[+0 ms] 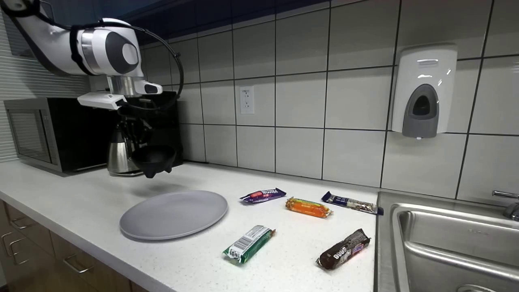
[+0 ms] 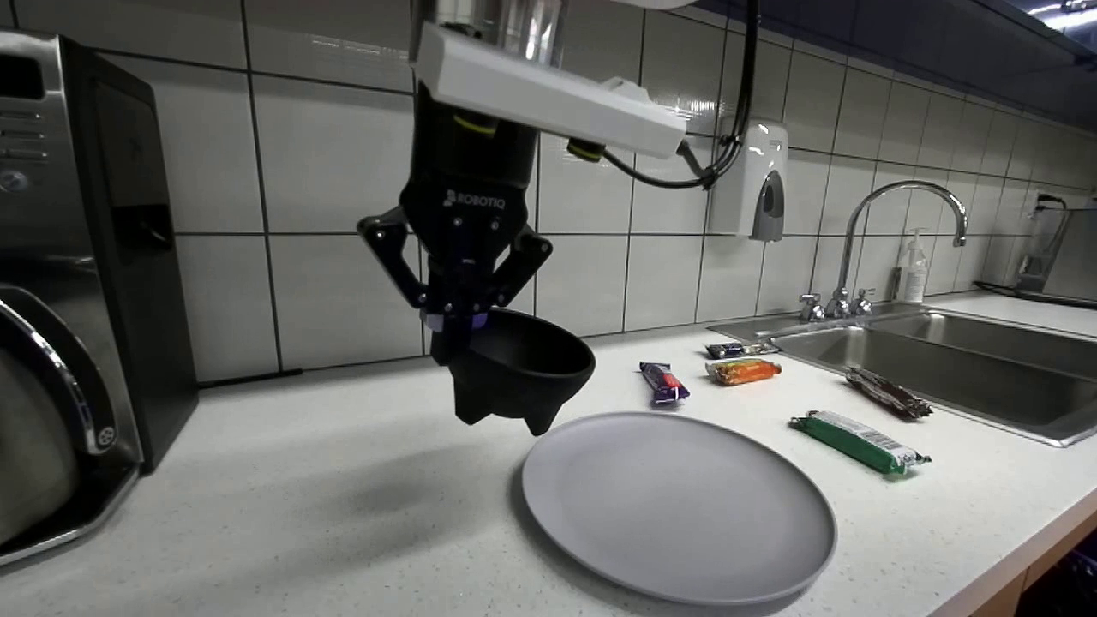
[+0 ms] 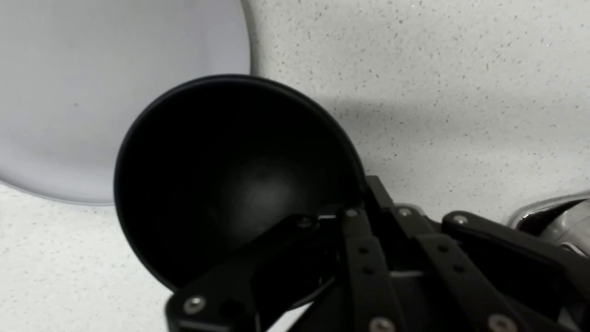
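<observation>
My gripper (image 2: 456, 341) is shut on the rim of a small black bowl (image 2: 524, 387), one finger inside the wall and the other outside. The bowl hangs above the counter, roughly upright on its short feet, and its dark interior (image 3: 221, 152) shows no contents in the wrist view. Close by lies a flat grey plate (image 1: 174, 215) with nothing on it; in the wrist view the bowl overlaps the edge of the plate (image 3: 115, 60). Beyond the plate are wrapped bars: purple (image 1: 263, 196), orange (image 1: 308, 207), blue (image 1: 350, 202), green (image 1: 249, 244) and brown (image 1: 344, 250).
A steel sink (image 1: 454, 239) is set into the counter past the bars, with a curved faucet (image 2: 848, 240). Behind the gripper stand a metal carafe (image 1: 119, 156) and a microwave (image 1: 30, 138). A tiled wall with a soap dispenser (image 1: 425, 89) backs the counter.
</observation>
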Motion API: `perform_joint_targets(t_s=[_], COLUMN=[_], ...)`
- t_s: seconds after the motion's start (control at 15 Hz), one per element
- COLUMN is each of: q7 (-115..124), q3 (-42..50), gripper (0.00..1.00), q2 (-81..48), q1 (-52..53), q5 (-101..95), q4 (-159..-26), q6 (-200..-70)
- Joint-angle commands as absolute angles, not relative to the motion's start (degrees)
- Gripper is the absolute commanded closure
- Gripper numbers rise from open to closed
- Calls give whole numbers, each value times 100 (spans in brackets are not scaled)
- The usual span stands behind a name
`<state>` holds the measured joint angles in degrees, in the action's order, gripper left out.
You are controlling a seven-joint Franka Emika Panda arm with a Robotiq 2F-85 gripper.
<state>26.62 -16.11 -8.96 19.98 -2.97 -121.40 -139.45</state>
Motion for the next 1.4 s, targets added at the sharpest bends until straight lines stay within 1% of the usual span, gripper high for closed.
perform_joint_targets(t_s=[0.0,0.73,1.33], q7=[2623,2529,2524], q3=[-1584,-1418,-1258], gripper=[98,98,98], q2=[-1390,-2553,-3062], q1=[2164,2692,2951], q5=[-504,-580,-565], q4=[-11502,-10180,-9551], q6=[-13645,-13199,-12762])
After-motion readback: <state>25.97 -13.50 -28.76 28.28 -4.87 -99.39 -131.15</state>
